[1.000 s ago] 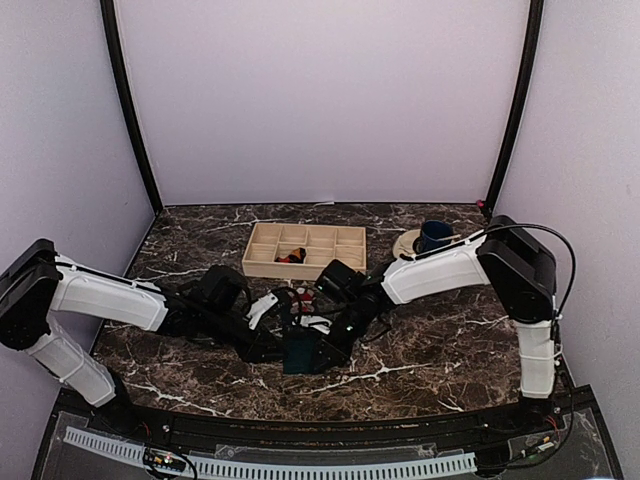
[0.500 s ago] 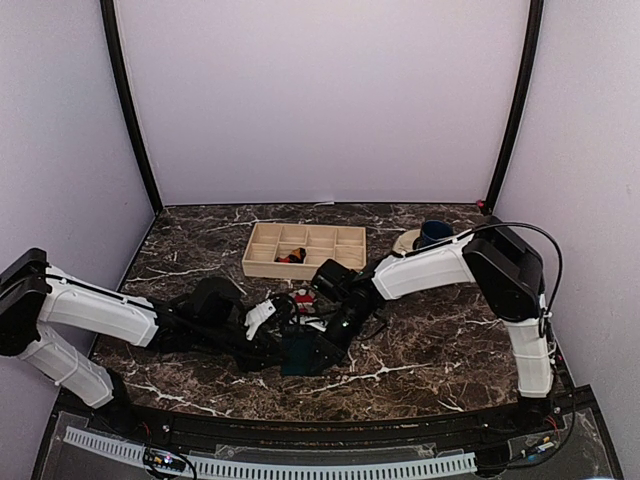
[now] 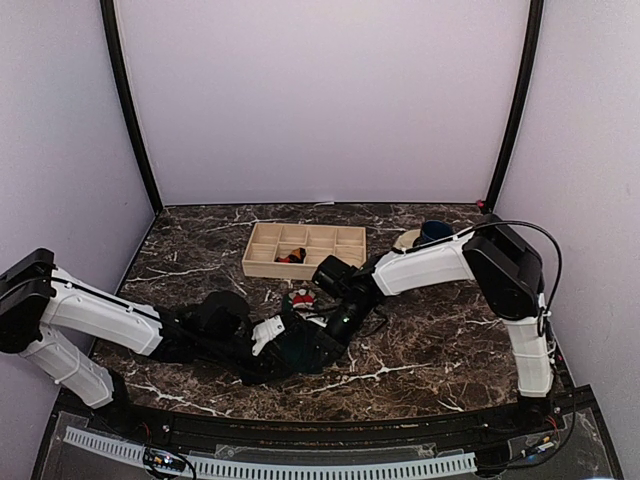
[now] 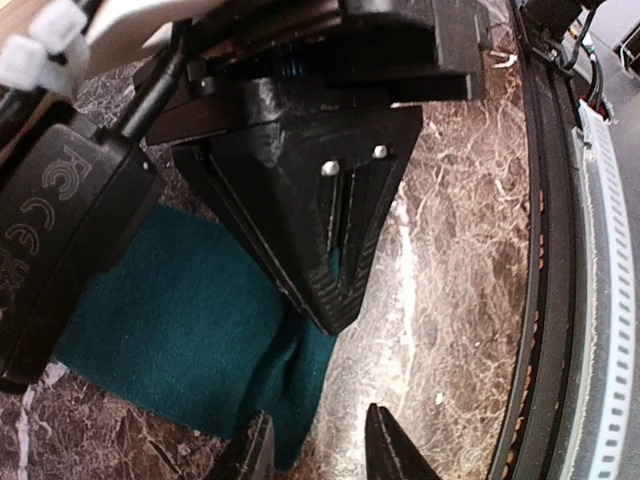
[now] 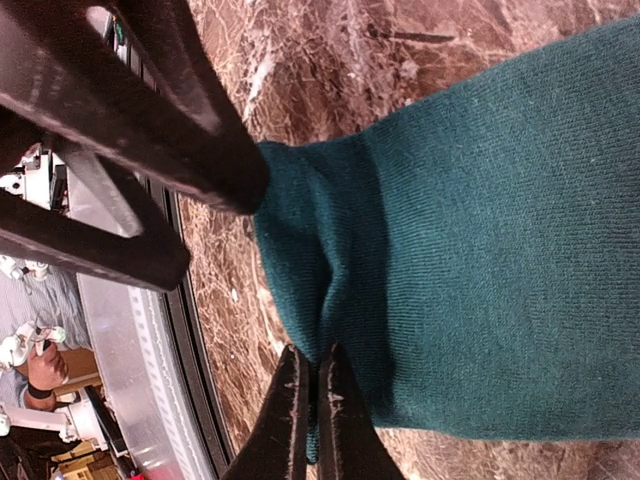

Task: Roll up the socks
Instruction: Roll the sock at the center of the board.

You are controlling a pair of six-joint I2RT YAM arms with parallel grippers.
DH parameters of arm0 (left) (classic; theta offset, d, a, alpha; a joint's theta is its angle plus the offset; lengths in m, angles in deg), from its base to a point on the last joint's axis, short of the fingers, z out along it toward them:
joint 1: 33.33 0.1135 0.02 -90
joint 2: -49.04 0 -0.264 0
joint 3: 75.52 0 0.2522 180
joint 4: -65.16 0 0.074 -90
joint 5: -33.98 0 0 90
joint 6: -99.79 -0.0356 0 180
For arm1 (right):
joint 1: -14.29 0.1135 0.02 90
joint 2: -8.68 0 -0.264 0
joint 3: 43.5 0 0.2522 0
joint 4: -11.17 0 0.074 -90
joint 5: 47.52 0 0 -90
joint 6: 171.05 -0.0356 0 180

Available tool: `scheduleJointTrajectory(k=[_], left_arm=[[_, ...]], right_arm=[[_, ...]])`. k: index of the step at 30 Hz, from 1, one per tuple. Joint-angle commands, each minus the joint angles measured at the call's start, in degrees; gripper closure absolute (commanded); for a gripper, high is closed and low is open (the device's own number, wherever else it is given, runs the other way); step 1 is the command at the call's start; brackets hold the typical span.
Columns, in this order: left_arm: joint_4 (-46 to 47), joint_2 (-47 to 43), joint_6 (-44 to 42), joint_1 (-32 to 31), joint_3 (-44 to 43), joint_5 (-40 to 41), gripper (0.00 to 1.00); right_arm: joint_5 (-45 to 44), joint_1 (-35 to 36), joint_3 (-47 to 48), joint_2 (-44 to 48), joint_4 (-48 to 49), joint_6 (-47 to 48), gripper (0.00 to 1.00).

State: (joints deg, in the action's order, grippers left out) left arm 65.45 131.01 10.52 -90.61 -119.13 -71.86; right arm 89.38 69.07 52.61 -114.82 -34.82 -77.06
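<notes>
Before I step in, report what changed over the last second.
The left arm slid right toward the teal sock; the left claw is open at its edge. The right arm drew its elbow in. The right claw stayed shut on the sock; tray and mug unmoved.

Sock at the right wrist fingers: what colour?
The sock is plain dark teal-green knit here. The right wrist view shows it best.

Left wrist view: raised compliance marks on a black housing [image 4: 60, 230], 9 o'clock in frame. FC mark [image 4: 68, 165] is uppermost, with the CE mark [image 4: 35, 213] just below it toward 7 o'clock. Lettering runs tilted. A further mark lower down is too partial to read. Top and right wrist views: nothing legible.
</notes>
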Motion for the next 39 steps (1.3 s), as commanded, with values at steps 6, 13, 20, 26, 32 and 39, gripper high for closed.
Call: scheduleJointTrajectory(k=[6, 13, 20, 26, 32, 39], left_arm=[[-0.51, 1.57, -3.64, -1.35, -1.29, 5.05, 0.65], [-1.31, 3.50, -5.04, -1.74, -2.72, 4.96, 0.65], [-3.04, 5.66, -6.16, -2.52, -4.44, 4.38, 0.65], [-4.55, 7.33, -6.36, -3.08, -5.49, 5.48, 0.67], [-6.58, 9.37, -6.34, -3.10, -7.14, 5.49, 0.73], [-7.28, 9.29, -6.36, -3.10, -7.47, 4.98, 0.81]], right_arm=[[2.27, -0.29, 1.24, -1.39, -1.35, 0.53, 1.00], [2.95, -0.29, 1.50, -1.66, -1.52, 0.76, 1.00], [3.37, -0.29, 1.63, -1.96, -1.79, 0.93, 1.00], [3.88, -0.29, 1.68, -2.04, -1.96, 1.15, 1.00], [4.09, -0.36, 1.51, -2.09, -2.02, 1.39, 1.00], [4.01, -0.46, 1.46, -2.35, -2.05, 1.38, 1.00]])
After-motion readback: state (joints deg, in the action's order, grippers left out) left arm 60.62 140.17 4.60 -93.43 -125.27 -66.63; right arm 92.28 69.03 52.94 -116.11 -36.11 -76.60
